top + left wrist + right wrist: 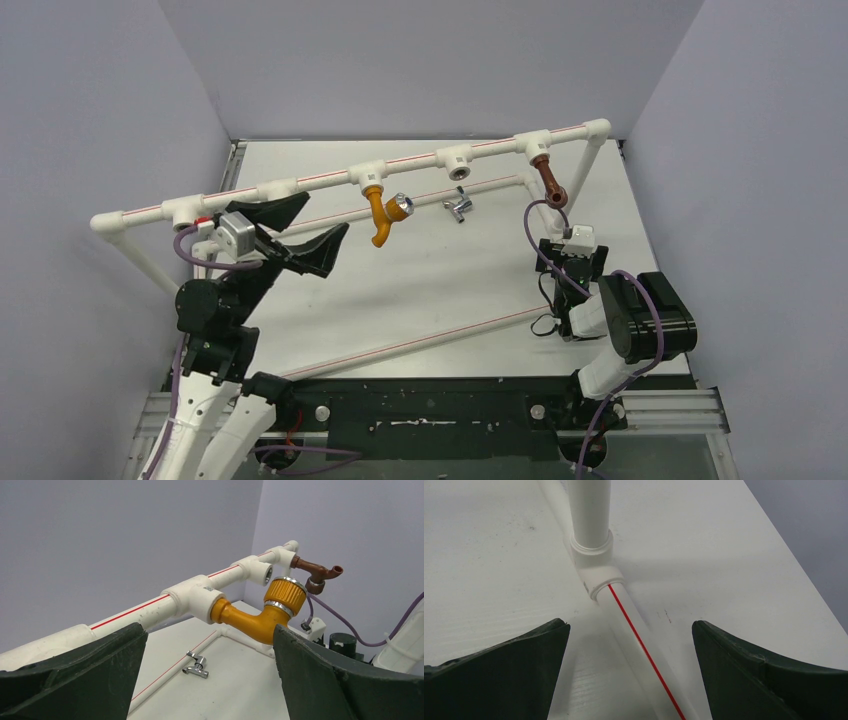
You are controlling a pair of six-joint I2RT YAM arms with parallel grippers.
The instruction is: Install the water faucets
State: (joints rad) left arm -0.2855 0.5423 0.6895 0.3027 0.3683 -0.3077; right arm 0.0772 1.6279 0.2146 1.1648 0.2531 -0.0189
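Observation:
The orange-yellow faucet point(381, 217) hangs from a white T socket point(368, 177) on the raised pipe, its silver knob pointing right. It also shows in the left wrist view point(255, 622), just ahead of my open, empty left gripper point(210, 628), near its right finger. In the top view the left gripper point(325, 214) is a little left of this faucet. The red-brown faucet point(549, 180) sits in the far right socket and shows in the left wrist view point(315, 572). My right gripper point(630, 623) is open and empty, low over the floor pipe point(624, 610).
A small silver tap piece point(458, 206) lies on the table behind the orange faucet, also seen from the left wrist point(196, 664). An empty T socket point(457, 160) sits between the two faucets. The white pipe frame point(420, 340) rings the table. Grey walls stand on three sides.

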